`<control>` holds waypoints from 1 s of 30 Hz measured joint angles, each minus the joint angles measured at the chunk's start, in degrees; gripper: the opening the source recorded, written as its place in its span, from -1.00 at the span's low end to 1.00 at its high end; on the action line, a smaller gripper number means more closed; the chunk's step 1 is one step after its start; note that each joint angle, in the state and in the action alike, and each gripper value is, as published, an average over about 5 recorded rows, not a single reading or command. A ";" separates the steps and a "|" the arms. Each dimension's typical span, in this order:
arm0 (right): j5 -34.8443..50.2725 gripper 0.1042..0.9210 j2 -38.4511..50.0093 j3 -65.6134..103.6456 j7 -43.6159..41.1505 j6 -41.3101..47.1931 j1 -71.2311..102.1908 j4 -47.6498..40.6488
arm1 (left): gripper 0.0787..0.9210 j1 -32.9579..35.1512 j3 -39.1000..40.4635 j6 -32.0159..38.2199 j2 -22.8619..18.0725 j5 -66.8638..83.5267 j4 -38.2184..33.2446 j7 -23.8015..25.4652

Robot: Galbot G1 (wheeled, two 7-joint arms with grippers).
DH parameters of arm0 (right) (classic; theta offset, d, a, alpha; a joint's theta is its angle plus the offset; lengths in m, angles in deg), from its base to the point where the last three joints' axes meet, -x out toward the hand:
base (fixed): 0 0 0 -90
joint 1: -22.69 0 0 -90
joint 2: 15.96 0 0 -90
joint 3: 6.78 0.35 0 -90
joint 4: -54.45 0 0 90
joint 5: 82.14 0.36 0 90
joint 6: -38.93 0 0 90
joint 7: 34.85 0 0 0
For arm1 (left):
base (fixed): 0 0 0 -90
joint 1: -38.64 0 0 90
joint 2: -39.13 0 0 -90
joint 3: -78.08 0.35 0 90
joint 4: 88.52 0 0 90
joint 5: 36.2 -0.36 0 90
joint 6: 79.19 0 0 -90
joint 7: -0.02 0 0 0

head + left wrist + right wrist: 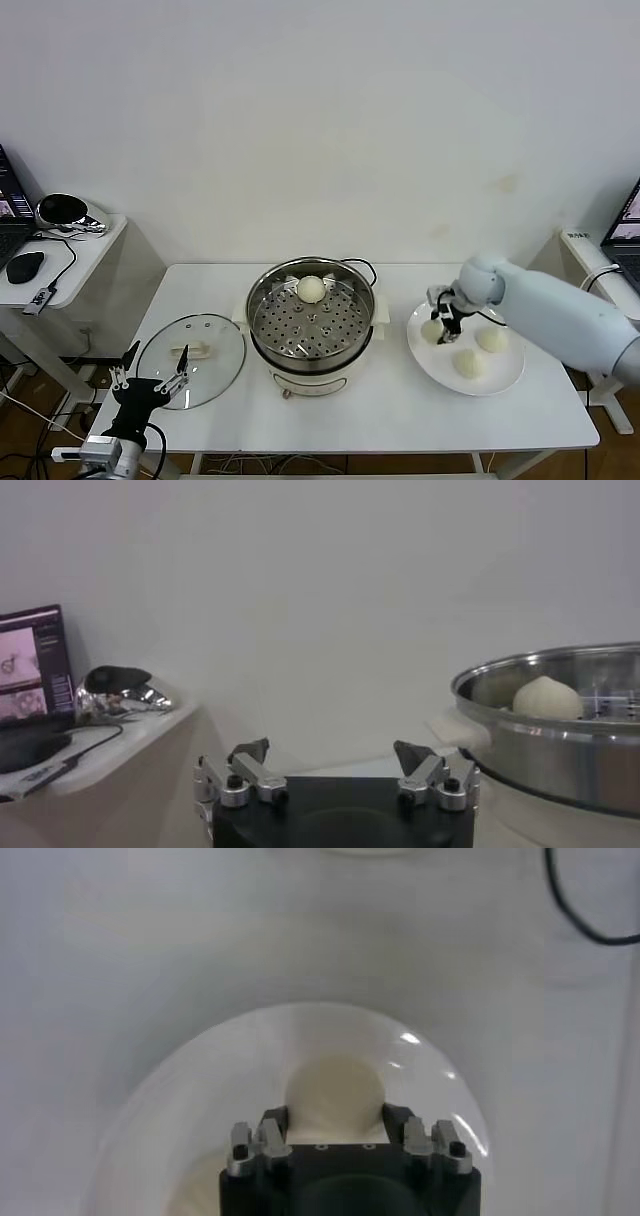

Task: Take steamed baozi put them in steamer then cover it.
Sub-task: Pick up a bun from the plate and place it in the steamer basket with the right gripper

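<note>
One creamy-white baozi [311, 289] lies on the perforated tray at the back of the shiny steamer [262, 310], and shows too in the left wrist view as the baozi [547, 697] in the steamer [530, 745]. On the white plate [500, 378] lie three more baozi. My right gripper [438, 328] is shut on the left one [431, 331], the baozi [335, 1091] pressed between its jaws over the plate [180, 1098]. The glass cover [215, 355] with its cream handle lies flat left of the steamer. My left gripper [152, 374] stands open and empty at the table's front left corner.
A side table [85, 255] at the left carries a laptop, a mouse and a shiny helmet-like object [62, 210]. A black cord [368, 265] runs behind the steamer. Another laptop [628, 225] stands at the far right. The table's front edge [400, 440] is near.
</note>
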 measured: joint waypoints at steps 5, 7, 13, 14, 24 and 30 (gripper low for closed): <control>6.26 0.21 0.01 -5.72 -0.35 2.26 -11.23 4.08 | 0.77 -0.38 0.11 -0.23 0.41 0.22 -0.27 -0.01; 9.40 0.21 -0.69 -8.21 -0.15 3.44 -15.95 5.78 | 0.77 -0.55 0.17 -0.39 0.57 0.32 -0.27 -0.06; 19.73 0.22 -5.30 -14.27 2.13 7.91 -26.13 9.96 | 0.77 -1.13 -0.02 -0.61 1.21 0.62 -0.05 -0.21; 21.29 0.22 -6.45 -14.96 2.71 8.72 -27.09 10.25 | 0.77 -1.26 -0.11 -0.61 1.28 0.71 -0.02 -0.22; 30.77 0.23 -20.50 -18.37 8.31 15.94 -27.58 7.55 | 0.77 -1.96 -0.94 -0.59 0.66 1.29 -0.07 -0.38; 32.52 0.23 -28.00 -18.41 10.02 18.59 -24.31 3.10 | 0.77 -1.94 -1.16 -0.50 0.11 0.90 -0.29 -0.39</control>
